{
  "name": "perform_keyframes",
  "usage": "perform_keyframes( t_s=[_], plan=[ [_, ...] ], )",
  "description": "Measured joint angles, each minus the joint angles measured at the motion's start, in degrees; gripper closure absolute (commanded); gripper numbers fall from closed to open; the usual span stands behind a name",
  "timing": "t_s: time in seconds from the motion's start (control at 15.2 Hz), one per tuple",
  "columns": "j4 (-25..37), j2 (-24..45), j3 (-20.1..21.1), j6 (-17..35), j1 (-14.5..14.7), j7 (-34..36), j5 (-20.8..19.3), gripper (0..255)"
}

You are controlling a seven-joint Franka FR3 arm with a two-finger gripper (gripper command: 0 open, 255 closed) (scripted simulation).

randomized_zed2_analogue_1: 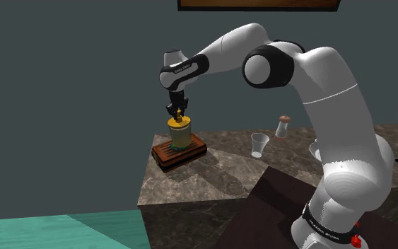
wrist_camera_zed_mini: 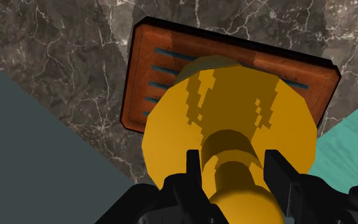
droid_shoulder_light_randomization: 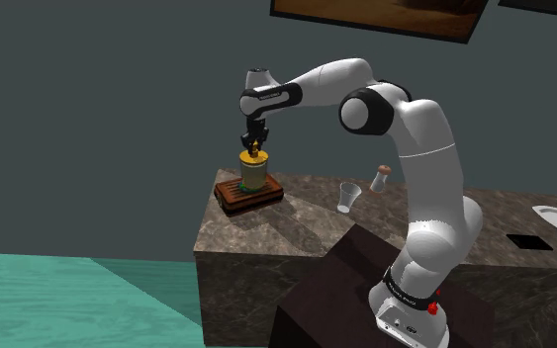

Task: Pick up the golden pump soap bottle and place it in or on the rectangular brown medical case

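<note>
Golden, glossy bottle [wrist_camera_zed_mini: 228, 108], round with a flat shoulder and narrow pump neck, stands upright on the slotted brown rectangular case [wrist_camera_zed_mini: 152, 70] at a corner of the veined dark stone counter [droid_shoulder_light_randomization: 296, 232]; the gripper [wrist_camera_zed_mini: 232, 159] clasps its neck from both sides

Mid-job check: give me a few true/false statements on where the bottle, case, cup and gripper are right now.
1. The soap bottle is upright over the brown case. True.
2. The gripper hangs off to the side of the bottle. False: it comes down from above, fingers clasping the pump neck.
3. The clear cup is on the case. False: it stands on the counter, apart from the case.
4. The case lies near a corner of the counter. True.
</note>
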Motion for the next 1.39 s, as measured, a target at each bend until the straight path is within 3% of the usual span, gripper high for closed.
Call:
perform_keyframes(
  t_s=[0.33,0.4,0.79,1.12,1.39],
  plan=[
    [-0.13,0.02,-0.01,0.18,-0.03,-0.02,0.00,255],
    [-0.14,0.01,-0.01,0.19,-0.03,-0.02,0.00,0],
    [-0.13,-0.02,-0.01,0.21,-0.03,-0.02,0.00,0],
    [2.01,-2.76,0.10,-4.58,0.26,-0.04,0.09,0],
    [2.72,-2.75,0.10,-5.37,0.26,-0.11,0.11,0]
  ],
)
